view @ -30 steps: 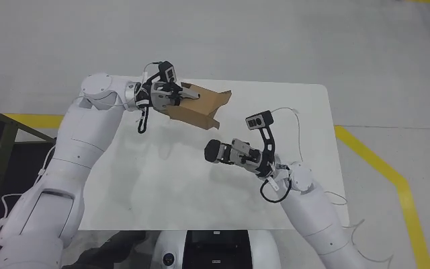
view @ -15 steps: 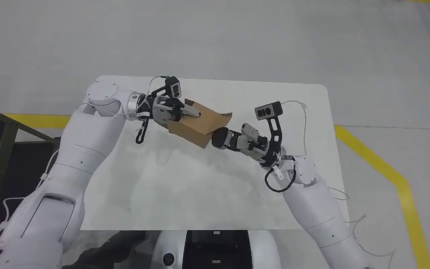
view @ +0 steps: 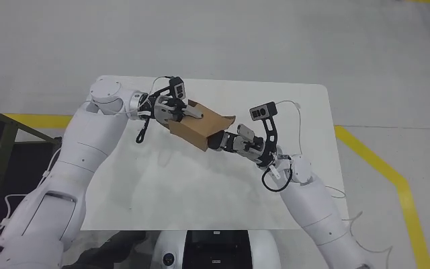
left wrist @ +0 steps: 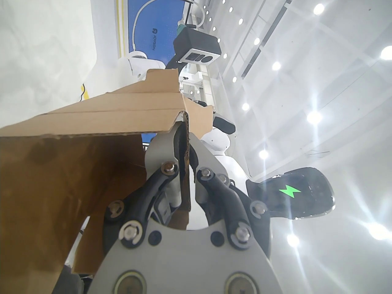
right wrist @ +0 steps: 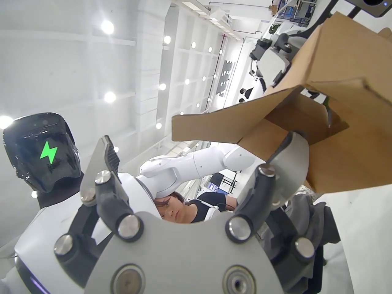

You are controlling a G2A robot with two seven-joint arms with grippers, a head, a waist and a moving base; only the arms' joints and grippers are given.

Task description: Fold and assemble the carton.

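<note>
A brown cardboard carton (view: 203,123) is held up above the white table (view: 134,181), partly unfolded, with loose flaps. My left gripper (view: 180,109) is shut on one thin wall of the carton (left wrist: 92,166); its two fingers (left wrist: 165,151) clamp the cardboard edge. My right gripper (view: 213,141) is at the carton's opposite, open end, with its fingers spread. In the right wrist view one finger (right wrist: 291,154) presses against a flap of the carton (right wrist: 333,117), while the other finger (right wrist: 102,157) stands free in the air.
The table runs to an edge on the right (view: 330,134). A yellow floor line (view: 376,161) lies beyond it. A dark frame (view: 13,134) stands at the table's left side.
My right arm moved slightly closer to the carton's open end. My left gripper and the carton shifted slightly right.
</note>
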